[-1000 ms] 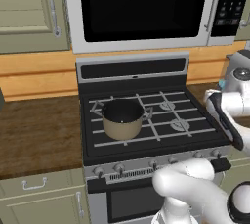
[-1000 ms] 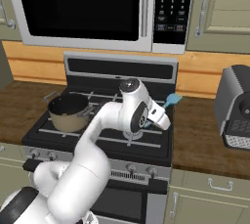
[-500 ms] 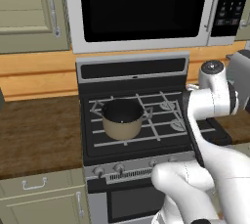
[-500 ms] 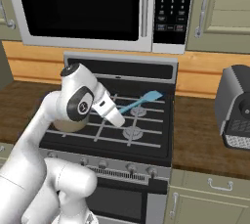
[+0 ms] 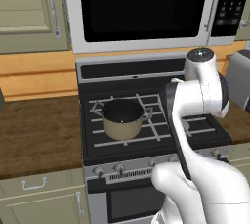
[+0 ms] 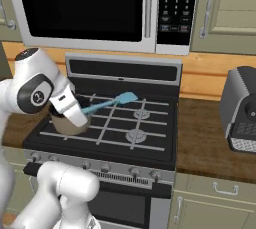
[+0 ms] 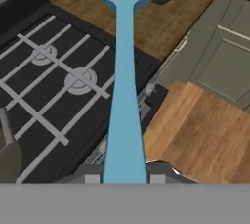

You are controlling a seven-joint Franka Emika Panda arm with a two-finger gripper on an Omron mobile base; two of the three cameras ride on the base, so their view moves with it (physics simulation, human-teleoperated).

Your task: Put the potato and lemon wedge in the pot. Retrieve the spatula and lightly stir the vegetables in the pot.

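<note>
My gripper (image 6: 85, 109) is shut on the handle of the light-blue spatula (image 6: 107, 104), just right of the pot and above the stove's left grates. The spatula's blade (image 6: 128, 97) points right, over the middle of the stove. In the hand view the spatula (image 7: 124, 96) runs straight up from between my fingertips (image 7: 91, 178). The tan pot (image 5: 121, 119) stands on the front left burner, its inside dark; in the right base view my hand covers most of the pot (image 6: 66, 126). The potato and the lemon wedge are hidden from view.
The black stove (image 6: 135, 138) has grey grates and knobs along its front. A dark appliance (image 6: 242, 110) stands on the wooden counter to the right. A microwave (image 5: 146, 8) hangs above the stove. More wooden counter (image 5: 34, 130) lies to the left.
The arm has swung left from the right side of the stove toward the pot, carrying the spatula along. The pot has stayed in place.
</note>
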